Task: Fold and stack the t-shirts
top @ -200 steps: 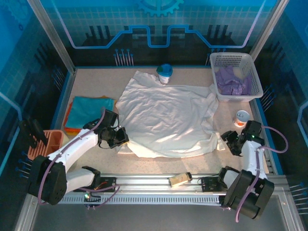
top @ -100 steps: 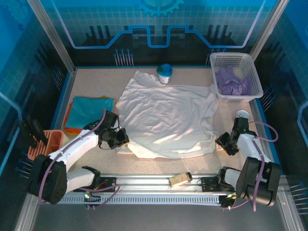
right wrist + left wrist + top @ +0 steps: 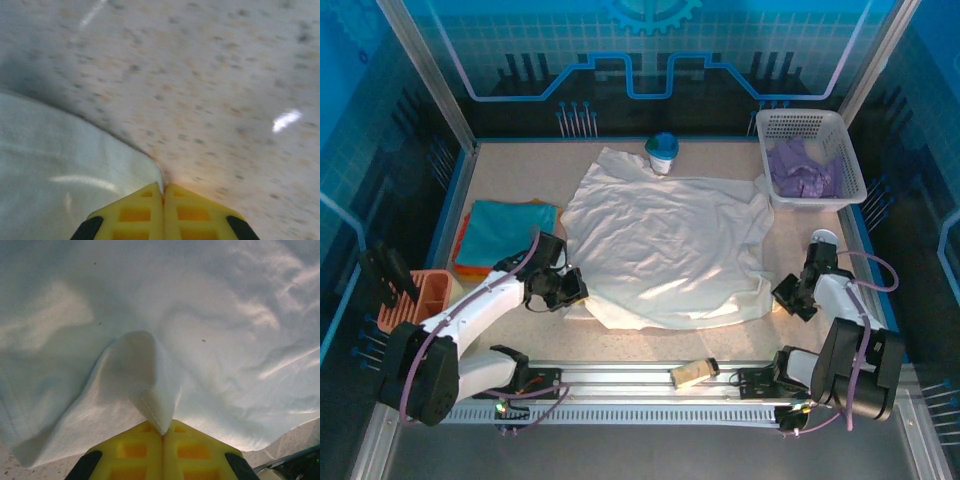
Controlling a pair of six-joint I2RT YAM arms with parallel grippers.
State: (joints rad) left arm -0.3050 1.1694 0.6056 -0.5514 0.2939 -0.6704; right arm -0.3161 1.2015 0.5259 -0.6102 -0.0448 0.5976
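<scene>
Pinching a raised fold of the white t-shirt [image 3: 665, 245] in my left gripper [image 3: 162, 432], I am clamping its near right hem corner in my right gripper [image 3: 163, 187]. The shirt is lying spread across the middle of the table [image 3: 520, 170], both finger pairs clenching cloth.

The white t-shirt [image 3: 665, 245] covers the middle of the bench [image 3: 510, 170]. Bare strips lie along its near hem and in the far-left corner. A blue-lidded cup [image 3: 662, 153] touches its far edge. The lattice basket [image 3: 800, 124] fills the far-right corner, and the folded teal t-shirt [image 3: 505, 228] lies to the left.
</scene>
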